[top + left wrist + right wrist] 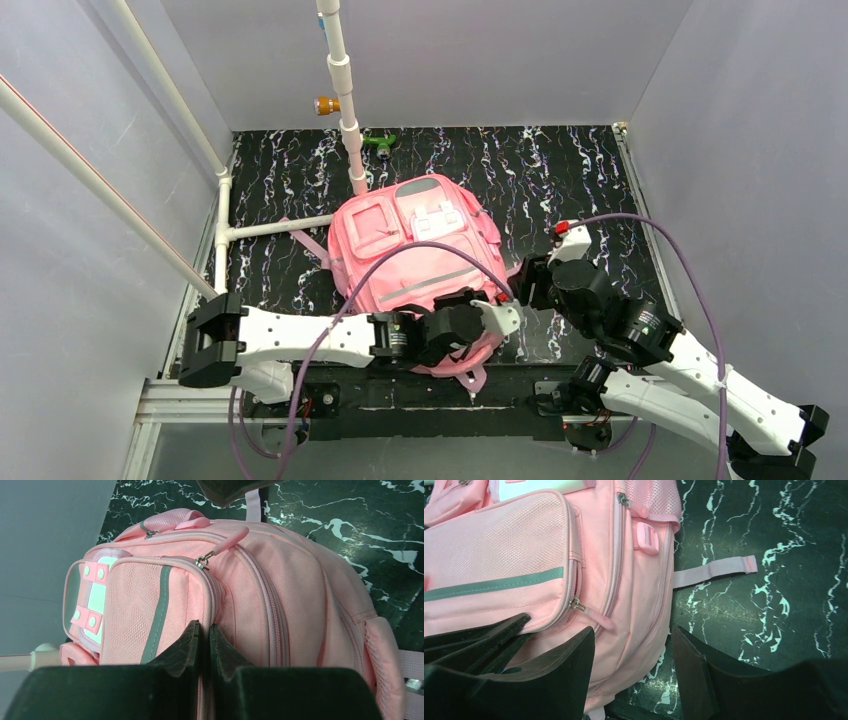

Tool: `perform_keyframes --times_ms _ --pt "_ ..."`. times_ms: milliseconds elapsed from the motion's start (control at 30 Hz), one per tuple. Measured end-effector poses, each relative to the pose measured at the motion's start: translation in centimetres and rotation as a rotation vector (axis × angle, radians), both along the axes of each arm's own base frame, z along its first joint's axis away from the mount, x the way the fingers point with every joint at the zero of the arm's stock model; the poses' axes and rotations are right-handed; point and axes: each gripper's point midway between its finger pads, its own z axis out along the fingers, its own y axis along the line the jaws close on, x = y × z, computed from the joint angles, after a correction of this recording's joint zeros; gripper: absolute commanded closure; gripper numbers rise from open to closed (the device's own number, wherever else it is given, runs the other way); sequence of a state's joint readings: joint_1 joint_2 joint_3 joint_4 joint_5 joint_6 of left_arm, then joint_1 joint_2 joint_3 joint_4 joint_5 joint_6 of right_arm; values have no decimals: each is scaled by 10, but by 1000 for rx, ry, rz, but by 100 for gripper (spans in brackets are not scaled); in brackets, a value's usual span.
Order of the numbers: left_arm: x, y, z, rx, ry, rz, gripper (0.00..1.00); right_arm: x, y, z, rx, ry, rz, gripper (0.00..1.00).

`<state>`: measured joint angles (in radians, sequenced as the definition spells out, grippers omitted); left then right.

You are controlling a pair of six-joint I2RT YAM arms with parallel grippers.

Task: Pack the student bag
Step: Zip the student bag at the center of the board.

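Where the black marbled table (pixel 570 170) spreads between grey walls, the pink student bag (pixel 410 255) lies at its middle, front up, with its white patch (pixel 441 216) toward the far side. The left gripper (pixel 204 628) is closed, its tips against the bag's near end beside the front pocket; whether they pinch fabric cannot be told. The right gripper (pixel 633 630) stands open astride the bag's right edge, near a zipper pull (pixel 596 616).
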<state>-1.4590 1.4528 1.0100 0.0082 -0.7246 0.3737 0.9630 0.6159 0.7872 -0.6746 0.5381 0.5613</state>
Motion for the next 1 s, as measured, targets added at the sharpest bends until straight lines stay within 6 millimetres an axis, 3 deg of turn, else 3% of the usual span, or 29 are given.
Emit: perform_keyframes --times_ms 100,300,433,633,800,933,1000 --pt "-7 12 4 -53 40 -18 100 -1 10 -3 -1 -16 64 37" --pt "-27 53 19 -180 124 -73 100 -11 53 -3 4 -78 350 49" --pt "-33 75 25 -231 152 -80 100 -19 79 2 -7 -135 537 49" --pt "-39 83 21 -252 187 -92 100 -46 112 -1 2 -125 825 50" --pt "-41 87 20 -261 195 -95 100 -55 126 -7 -7 -118 948 52" --pt "-42 88 20 -265 199 -96 100 -54 133 -11 -22 -132 989 72" --pt "-42 88 19 -261 202 -100 100 -50 137 -16 -43 -126 998 95"
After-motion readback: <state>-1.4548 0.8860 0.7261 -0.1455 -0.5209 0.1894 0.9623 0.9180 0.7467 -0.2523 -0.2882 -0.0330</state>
